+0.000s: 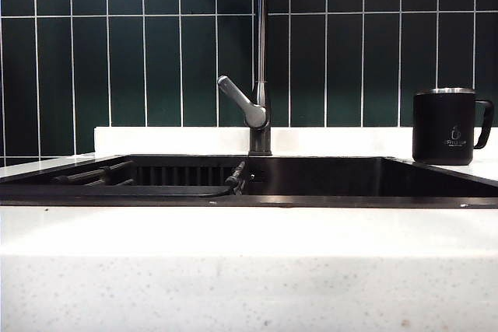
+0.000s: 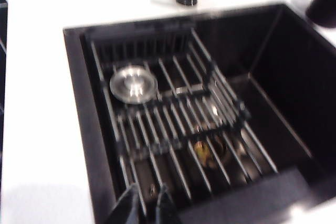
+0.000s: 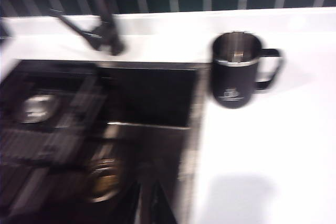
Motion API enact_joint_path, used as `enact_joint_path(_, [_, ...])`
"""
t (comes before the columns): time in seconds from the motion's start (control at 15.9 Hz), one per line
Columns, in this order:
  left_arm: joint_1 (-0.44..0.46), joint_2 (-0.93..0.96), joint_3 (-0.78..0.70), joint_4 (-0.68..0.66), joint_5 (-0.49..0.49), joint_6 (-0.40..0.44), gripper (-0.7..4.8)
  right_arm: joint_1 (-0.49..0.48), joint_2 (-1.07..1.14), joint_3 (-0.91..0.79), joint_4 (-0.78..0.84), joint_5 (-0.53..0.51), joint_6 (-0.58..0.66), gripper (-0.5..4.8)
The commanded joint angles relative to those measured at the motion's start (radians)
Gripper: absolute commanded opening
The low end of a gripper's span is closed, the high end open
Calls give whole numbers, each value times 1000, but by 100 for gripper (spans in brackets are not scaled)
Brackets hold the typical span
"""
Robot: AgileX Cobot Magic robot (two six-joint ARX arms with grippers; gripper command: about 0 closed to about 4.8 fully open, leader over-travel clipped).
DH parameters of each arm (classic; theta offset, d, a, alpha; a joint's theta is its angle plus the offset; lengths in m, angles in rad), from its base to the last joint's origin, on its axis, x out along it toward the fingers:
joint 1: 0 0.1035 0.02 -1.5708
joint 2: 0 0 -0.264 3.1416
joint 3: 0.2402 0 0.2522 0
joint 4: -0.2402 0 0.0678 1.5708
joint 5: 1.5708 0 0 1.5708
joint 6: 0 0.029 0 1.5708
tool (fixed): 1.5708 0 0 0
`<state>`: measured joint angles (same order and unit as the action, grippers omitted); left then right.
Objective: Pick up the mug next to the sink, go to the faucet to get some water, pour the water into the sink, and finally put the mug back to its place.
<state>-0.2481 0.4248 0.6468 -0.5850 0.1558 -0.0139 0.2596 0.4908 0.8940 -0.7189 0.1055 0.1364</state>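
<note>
**Spotter:** Where is the mug from your seat?

**Operator:** I see the mug [image 3: 236,69] upright on the white countertop [image 3: 273,145], just beside the right-hand edge of the sink [image 1: 327,184], handle turned away from the basin. From the right gripper [image 3: 152,208] it lies ahead and off toward the counter side, well apart. Its long axis is vertical, open mouth up, so I judge I come in from the side rather than from above.

**Spotter:** Which arm is nearer?

**Operator:** The right 1, clearly. The left gripper [image 2: 147,208] hangs over the near edge of the basin, above the slatted rack [image 2: 178,114]; in its view the mug is only a dark corner far across the sink.

**Spotter:** Jaws?

**Operator:** Left fingers [image 2: 128,207] sit almost together with nothing between them. The right view is smeared and only dark tips show, so I cannot tell their gap; I see nothing held.

**Spotter:** Anything in the way?

**Operator:** The faucet [image 1: 261,75] with its lever [image 1: 241,103] stands at the back middle of the sink, well left of the mug. Between the right gripper and the mug I see only the sink's edge and bare counter. Neither arm shows in the exterior view.
</note>
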Motion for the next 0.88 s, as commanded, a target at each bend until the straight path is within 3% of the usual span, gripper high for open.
enact_joint_path(0.06, [-1, -11, -76, 86, -3, -31, 56, 0, -26, -95, 127, 36, -34, 38])
enact_joint_path(0.31, [-1, -39, -189, 200, -29, -124, 52, 0, -105, -264, 278, 35, -52, 39])
enact_joint_path(0.57, [-2, -68, -262, 244, -50, -133, 51, 0, -210, -419, 398, 31, -68, 39])
enact_joint_path(0.88, [-2, -155, -394, 429, -119, -143, 47, 0, -369, -573, 466, 36, -113, 40])
